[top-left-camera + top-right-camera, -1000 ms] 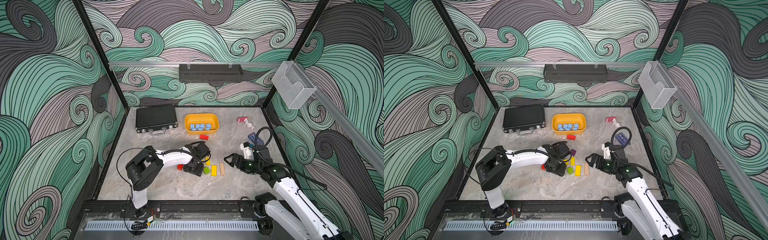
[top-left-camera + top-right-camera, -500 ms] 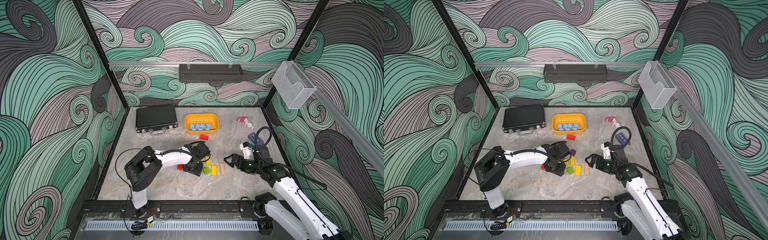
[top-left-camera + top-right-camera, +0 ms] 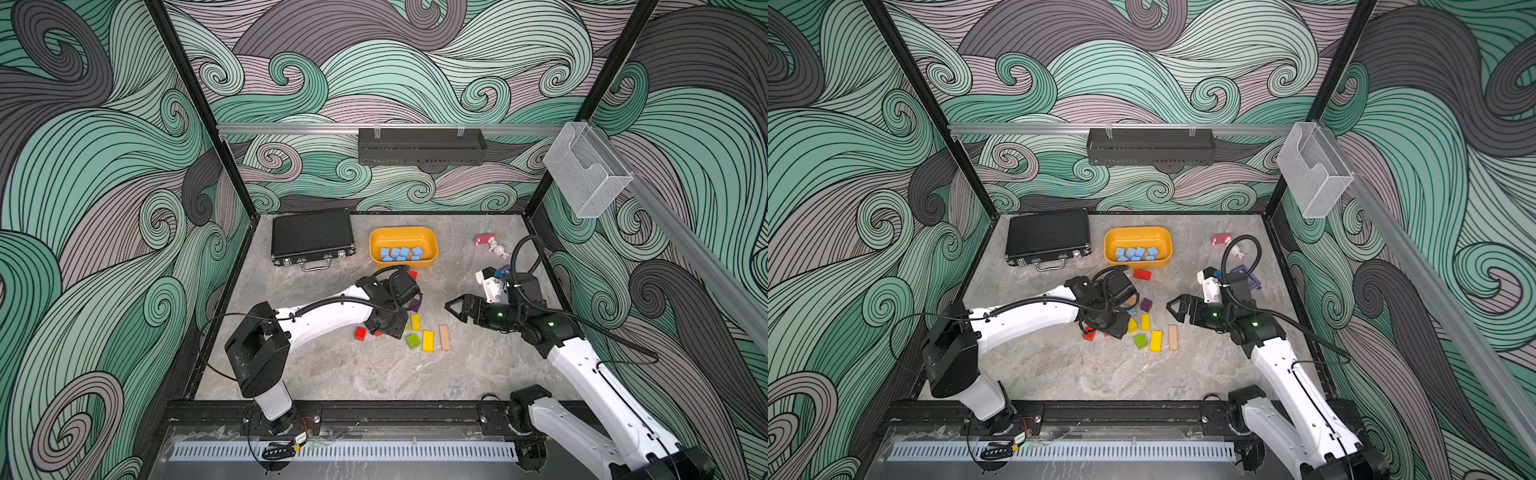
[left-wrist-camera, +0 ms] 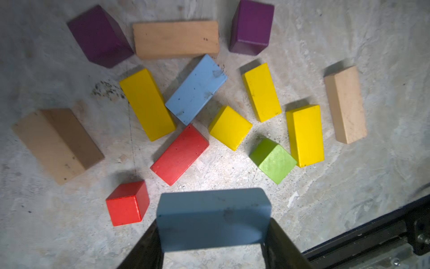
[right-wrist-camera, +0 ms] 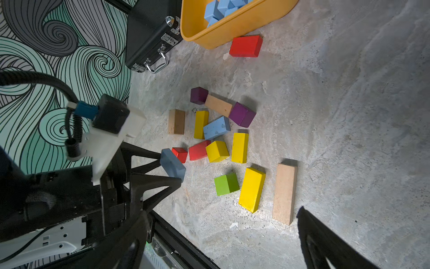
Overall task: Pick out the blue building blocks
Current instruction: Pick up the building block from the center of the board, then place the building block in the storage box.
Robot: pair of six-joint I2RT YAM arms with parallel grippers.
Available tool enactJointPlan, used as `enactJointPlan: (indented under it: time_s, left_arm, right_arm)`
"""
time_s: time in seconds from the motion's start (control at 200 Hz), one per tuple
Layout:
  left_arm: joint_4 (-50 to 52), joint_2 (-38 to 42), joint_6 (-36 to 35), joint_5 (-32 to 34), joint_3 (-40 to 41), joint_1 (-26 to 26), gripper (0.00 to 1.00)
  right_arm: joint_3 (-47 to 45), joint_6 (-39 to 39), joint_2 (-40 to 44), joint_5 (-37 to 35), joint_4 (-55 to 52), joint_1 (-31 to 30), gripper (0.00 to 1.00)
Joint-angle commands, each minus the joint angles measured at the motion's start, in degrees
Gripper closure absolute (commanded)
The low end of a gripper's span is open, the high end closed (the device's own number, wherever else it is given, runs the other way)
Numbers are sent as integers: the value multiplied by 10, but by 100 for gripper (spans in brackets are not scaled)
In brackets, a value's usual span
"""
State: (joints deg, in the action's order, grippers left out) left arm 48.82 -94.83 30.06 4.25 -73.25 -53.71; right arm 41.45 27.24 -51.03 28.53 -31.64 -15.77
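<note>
Both arms have risen: left tool [image 5: 172, 168] stays clenched on a blue bar [image 4: 213, 216]; right tool [image 3: 453, 311], mid-right in a top view, gapes empty.

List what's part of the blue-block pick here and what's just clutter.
Job:
- blue block, gripped by the left end effector
- blue bar, loose in the pile
- blue blocks in the yellow tub

Clutter:
- red blocks, yellow blocks, purple blocks, green block, tan blocks
- black case
- pink toy
- dark blue packet
</note>
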Motion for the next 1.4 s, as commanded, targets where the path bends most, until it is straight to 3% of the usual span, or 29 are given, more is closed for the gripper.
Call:
enactJointPlan:
  time_s: [0.0,0.585,0.916,1.396]
  left_arm:
    - [49,18,-34,39,-39,7,100]
    - [52,-47,-161,34,-212,117,100]
    - [-1,-146,-216,38,-349,160,100]
    - [22,-336,-231,14,-566,216,100]
  right_arm:
    - [29,-30,-8,5,-26,3,0]
    - [127,-89,-100,-11,-51,4,0]
    - [179,-111,-161,-37,-51,6,0]
    - [236,-120,-232,-80,-42,10,0]
